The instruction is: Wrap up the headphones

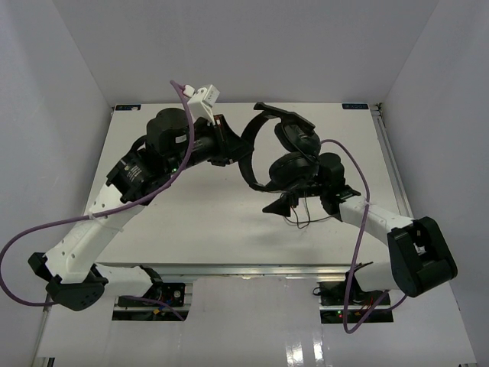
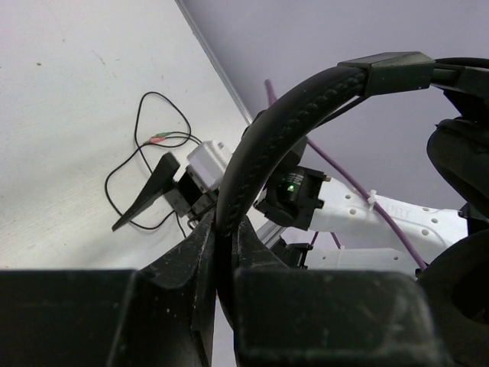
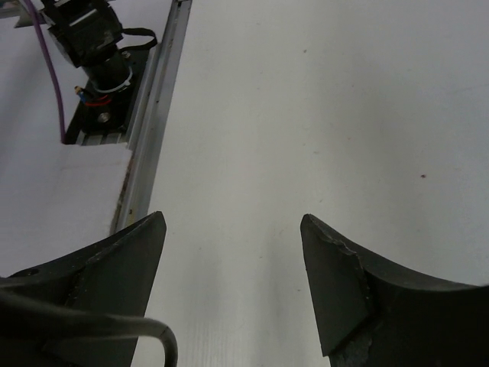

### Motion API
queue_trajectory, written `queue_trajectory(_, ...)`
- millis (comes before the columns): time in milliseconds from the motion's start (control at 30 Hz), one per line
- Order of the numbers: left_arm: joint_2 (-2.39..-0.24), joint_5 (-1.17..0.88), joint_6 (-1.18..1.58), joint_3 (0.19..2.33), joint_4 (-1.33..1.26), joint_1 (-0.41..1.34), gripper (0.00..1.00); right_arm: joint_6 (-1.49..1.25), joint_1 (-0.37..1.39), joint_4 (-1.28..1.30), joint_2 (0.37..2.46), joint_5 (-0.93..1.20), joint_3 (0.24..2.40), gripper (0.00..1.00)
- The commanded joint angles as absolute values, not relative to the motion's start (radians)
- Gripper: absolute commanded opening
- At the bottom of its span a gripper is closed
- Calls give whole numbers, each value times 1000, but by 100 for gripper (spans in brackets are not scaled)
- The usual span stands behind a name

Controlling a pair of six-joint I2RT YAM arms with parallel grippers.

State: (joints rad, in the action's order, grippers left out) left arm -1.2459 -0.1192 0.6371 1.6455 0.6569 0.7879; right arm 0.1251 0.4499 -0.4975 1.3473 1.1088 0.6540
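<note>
The black headphones (image 1: 296, 139) hang above the table's middle, with both earcups stacked right of the arched headband (image 1: 249, 145). My left gripper (image 1: 231, 144) is shut on the headband; in the left wrist view the jaws (image 2: 226, 233) pinch the padded band (image 2: 283, 115). The thin black cable (image 1: 302, 219) trails down onto the table and also shows in the left wrist view (image 2: 145, 145). My right gripper (image 1: 302, 206) is open just below the lower earcup, above the cable. In the right wrist view its fingers (image 3: 233, 225) stand wide apart with nothing between them; a strand of cable (image 3: 114, 325) crosses the left finger.
The table's near edge with its aluminium rail (image 3: 153, 115) and an arm base (image 3: 95, 46) shows on the left side of the right wrist view. Purple arm cables (image 1: 348, 153) loop beside both arms. White walls enclose the table (image 1: 191, 222) on three sides.
</note>
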Motion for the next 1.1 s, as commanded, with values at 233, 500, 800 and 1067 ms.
queue_trajectory(233, -1177, 82, 612, 1770, 628, 792, 0, 201, 522, -508, 1280, 1168, 568, 61)
queue_trajectory(500, -1163, 129, 602, 1766, 625, 792, 0, 250, 519, -419, 1211, 1134, 557, 43)
queue_trajectory(800, -1112, 180, 600, 1711, 605, 792, 0, 335, 500, -279, 1184, 1118, 603, 16)
queue_trajectory(1067, -1098, 158, 612, 1641, 555, 792, 0, 453, 454, -57, 1150, 1066, 661, 21)
